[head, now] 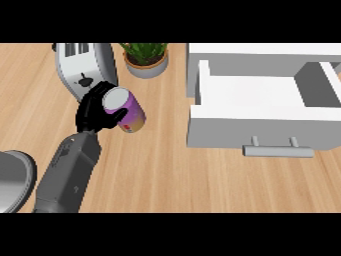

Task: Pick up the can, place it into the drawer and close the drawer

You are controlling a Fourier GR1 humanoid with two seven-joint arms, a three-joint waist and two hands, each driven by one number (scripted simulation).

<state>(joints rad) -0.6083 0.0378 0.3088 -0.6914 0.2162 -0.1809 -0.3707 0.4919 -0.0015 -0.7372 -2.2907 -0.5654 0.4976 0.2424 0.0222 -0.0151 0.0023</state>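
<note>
A purple can [129, 111] with a silver top is tilted in my left hand [93, 111], whose fingers and thumb curl round it from the left. Hand and can are at the left of the counter, just in front of the toaster. Whether the can's base touches the wood is hidden by the angle. The white drawer [202, 92] stands pulled open at the right, its inside bare, its grey handle [278, 150] facing the near edge. The can is well left of the drawer's left wall. My right hand does not show.
A silver toaster [84, 67] stands right behind the hand. A potted green plant [145, 57] sits between the toaster and the drawer. A grey round object [3, 180] lies at the lower left edge. Bare wooden counter [165, 170] stretches between hand and drawer.
</note>
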